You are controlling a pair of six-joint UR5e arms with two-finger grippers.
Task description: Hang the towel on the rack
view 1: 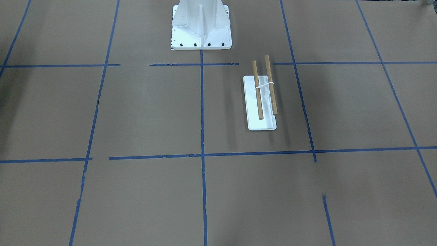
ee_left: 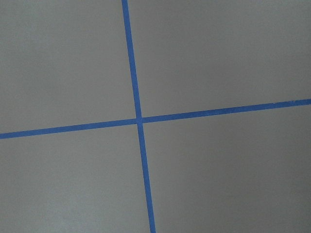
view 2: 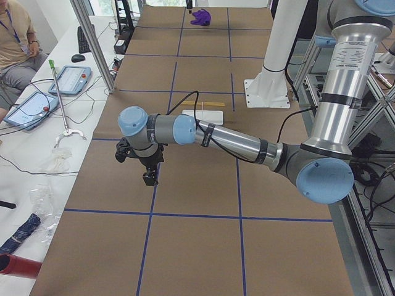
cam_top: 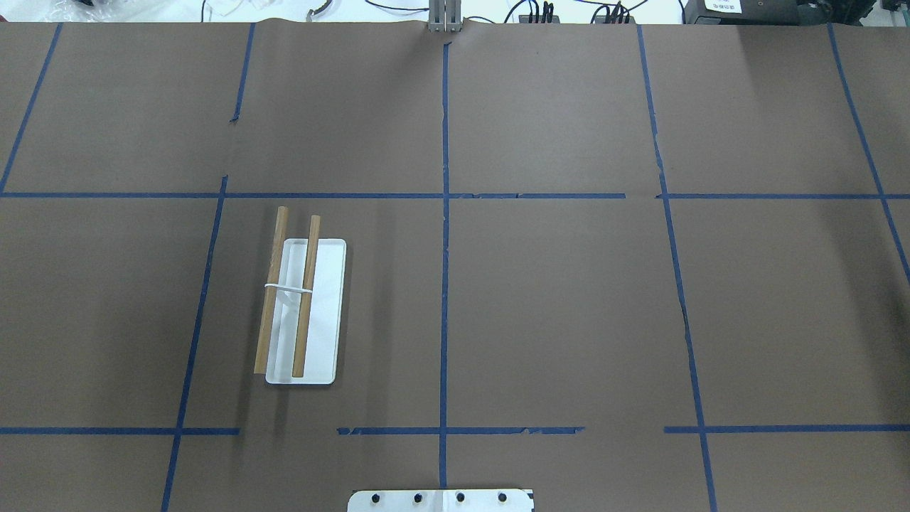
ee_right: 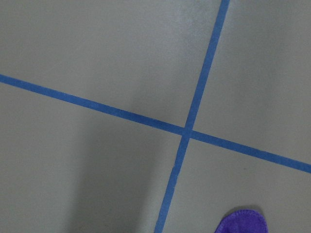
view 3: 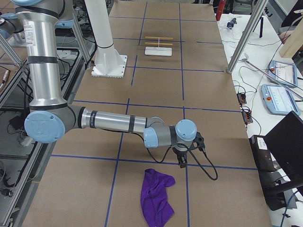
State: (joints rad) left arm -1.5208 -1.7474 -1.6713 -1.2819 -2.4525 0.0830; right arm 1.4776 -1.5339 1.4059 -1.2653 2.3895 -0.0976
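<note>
1. Purple towel [view 3: 156,196] lies crumpled on the brown-papered table [cam_top: 569,320] at the end on the robot's right. None of it is on the rack.
2. The rack [cam_top: 306,306] stands in the robot's left half of the table, well apart from the towel. It is a flat white base with two wooden dowels [view 1: 259,90] set parallel above it, joined by a thin white band across their middles. Both dowels are bare.
3. The right arm [view 3: 113,122] stretches low over the table's right end. Its jaws point down near a crossing of blue tape [ee_right: 187,131], close beside the towel's upper edge and apparently clear of it. They show only in the side view, and they are spread wide open.
4. The right wrist camera sees that tape crossing, with a rounded corner of the towel at the bottom edge.
5. The left arm [view 2: 234,143] reaches out over the table's left end, its jaws hanging downward above a tape line. They are spread wide open too.
6. The left wrist camera shows only brown paper and a tape crossing.
</note>
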